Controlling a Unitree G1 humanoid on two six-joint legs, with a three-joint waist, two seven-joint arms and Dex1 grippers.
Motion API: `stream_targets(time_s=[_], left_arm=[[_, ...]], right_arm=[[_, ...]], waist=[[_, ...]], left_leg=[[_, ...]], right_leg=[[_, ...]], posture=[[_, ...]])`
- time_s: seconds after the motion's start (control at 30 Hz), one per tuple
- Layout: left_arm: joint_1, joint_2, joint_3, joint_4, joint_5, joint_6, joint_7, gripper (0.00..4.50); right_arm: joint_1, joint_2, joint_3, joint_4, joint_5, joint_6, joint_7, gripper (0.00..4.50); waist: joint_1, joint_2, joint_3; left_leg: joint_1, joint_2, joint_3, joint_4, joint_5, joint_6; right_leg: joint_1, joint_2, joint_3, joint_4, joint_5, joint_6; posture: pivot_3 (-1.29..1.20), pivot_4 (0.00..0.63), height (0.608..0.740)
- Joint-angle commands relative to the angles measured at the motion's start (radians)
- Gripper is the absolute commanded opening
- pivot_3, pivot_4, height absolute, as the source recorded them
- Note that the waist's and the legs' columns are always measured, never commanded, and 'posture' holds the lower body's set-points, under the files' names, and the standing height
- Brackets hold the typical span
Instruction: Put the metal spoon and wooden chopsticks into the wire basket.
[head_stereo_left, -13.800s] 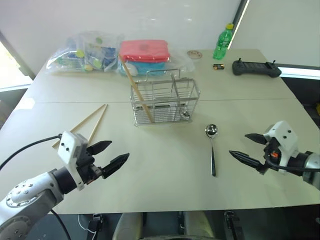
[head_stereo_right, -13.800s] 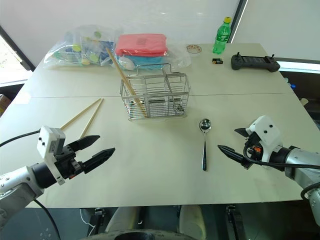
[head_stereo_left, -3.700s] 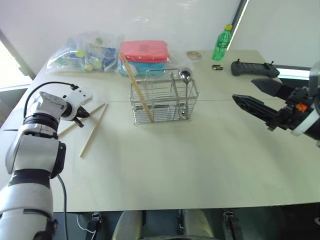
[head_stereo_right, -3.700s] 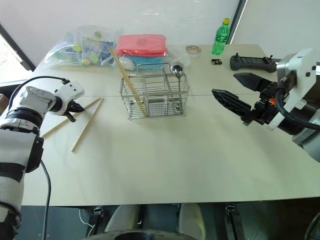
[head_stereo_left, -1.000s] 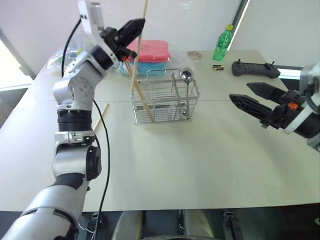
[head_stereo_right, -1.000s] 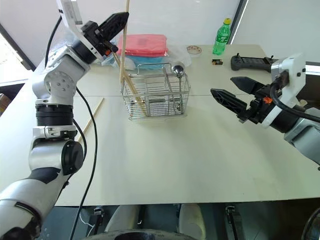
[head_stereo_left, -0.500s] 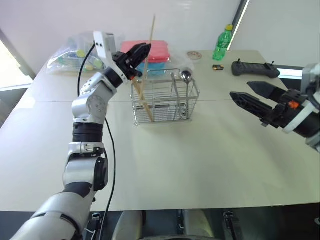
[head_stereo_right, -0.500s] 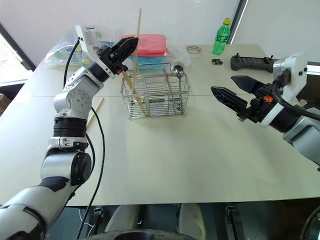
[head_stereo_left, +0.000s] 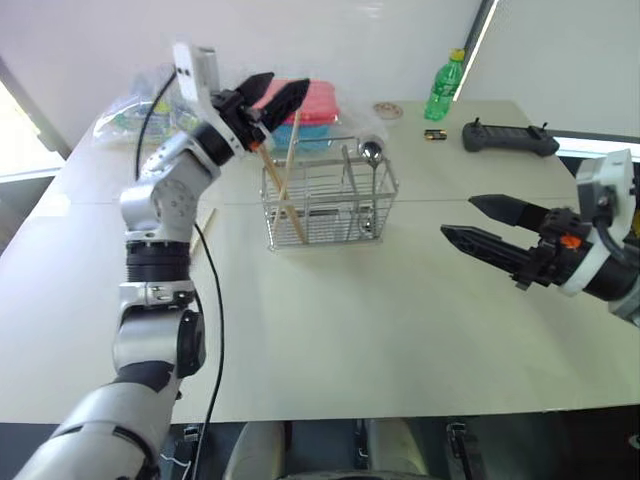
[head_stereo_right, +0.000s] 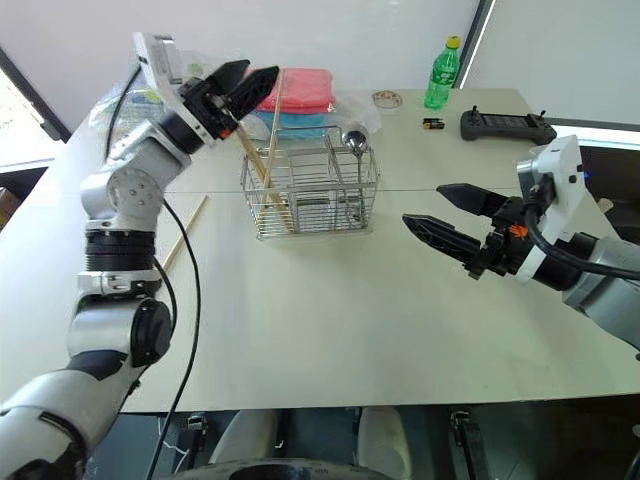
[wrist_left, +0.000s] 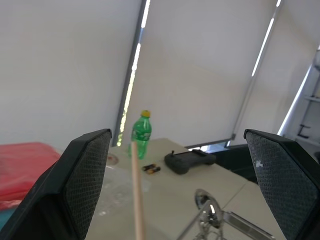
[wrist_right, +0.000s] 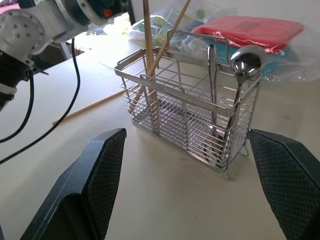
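Basket as landmark: nearest you, the right gripper (head_stereo_right: 455, 225) hangs over the table (head_stereo_left: 330, 330) on the near right side of the wire basket (head_stereo_left: 330, 205), well apart from it, fingers spread wide and holding nothing. One wooden chopstick (head_stereo_right: 182, 235) lies flat on the table to the left of the basket, well clear of it. That's the only task item not yet in. In the basket itself, the metal spoon (wrist_right: 240, 80) stands bowl-up in the right-hand compartment, and two chopsticks (wrist_right: 150, 65) stand crossed in the left-hand one. Just above the basket's far left corner your left gripper (head_stereo_left: 268, 95) is spread wide, with the upright stick's top between its fingers (wrist_left: 87, 175) but not pinched, so the drop looks done. Step in hand: release of the second chopstick. Next move calls for lifting the left gripper clear without knocking the sticks, then bringing it down to the table left of the basket and pinching the last chopstick; flat and thin, likely a fiddly pick.
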Motion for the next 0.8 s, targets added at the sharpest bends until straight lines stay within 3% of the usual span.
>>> stream_targets(time_s=[0.03,0.13,0.23,0.33,0.5,0.8], left_arm=[[-0.036,0.167,0.062,-0.049,-0.001,0.070,-0.011,4.46],[0.044,0.398,-0.016,-0.017,0.110,0.112,-0.114,4.46],[0.104,0.506,-0.114,0.054,0.223,0.140,-0.126,4.46],[0.154,0.543,-0.213,0.069,0.290,0.195,-0.175,4.46],[0.155,0.474,-0.369,0.165,0.427,0.158,-0.190,4.46],[-0.015,0.265,-0.466,0.601,0.585,-0.027,-0.187,4.46]], right_arm=[[-0.008,-0.017,-0.024,-0.017,0.013,-0.015,0.005,3.99],[0.010,-0.018,-0.026,-0.027,0.006,-0.014,0.035,3.99],[0.038,-0.023,-0.020,-0.036,-0.030,-0.019,0.079,3.99],[0.073,-0.034,-0.003,-0.051,-0.082,-0.025,0.144,3.99],[0.176,-0.071,0.037,-0.117,-0.237,-0.086,0.322,3.99],[0.147,-0.040,0.053,-0.109,-0.260,-0.091,0.304,3.99]], waist=[[-0.005,0.000,0.000],[-0.018,0.001,0.000],[-0.010,0.002,-0.001],[0.014,0.001,-0.001],[0.038,0.000,-0.001],[0.032,-0.001,0.000]], left_leg=[[0.000,0.000,0.000,0.000,0.000,0.000],[0.002,0.001,0.000,-0.003,-0.001,0.001],[0.003,0.001,0.000,-0.004,-0.001,0.001],[0.002,0.001,0.000,-0.001,-0.001,0.001],[-0.003,0.001,-0.001,0.001,-0.001,0.001],[-0.004,0.000,0.001,-0.001,-0.001,0.001]], right_leg=[[0.000,0.000,0.000,0.000,0.000,0.000],[-0.001,0.001,0.000,0.001,0.000,0.000],[0.000,0.001,0.000,0.001,-0.002,-0.004],[0.001,0.000,0.000,0.001,-0.003,-0.005],[0.001,0.000,-0.001,-0.006,-0.003,-0.005],[0.001,-0.002,-0.002,-0.010,-0.002,-0.004]], posture=[[0.00,0.150,0.692],[0.00,0.150,0.692],[0.00,0.150,0.692],[0.00,0.150,0.692],[0.00,0.150,0.692],[0.00,0.150,0.692]])
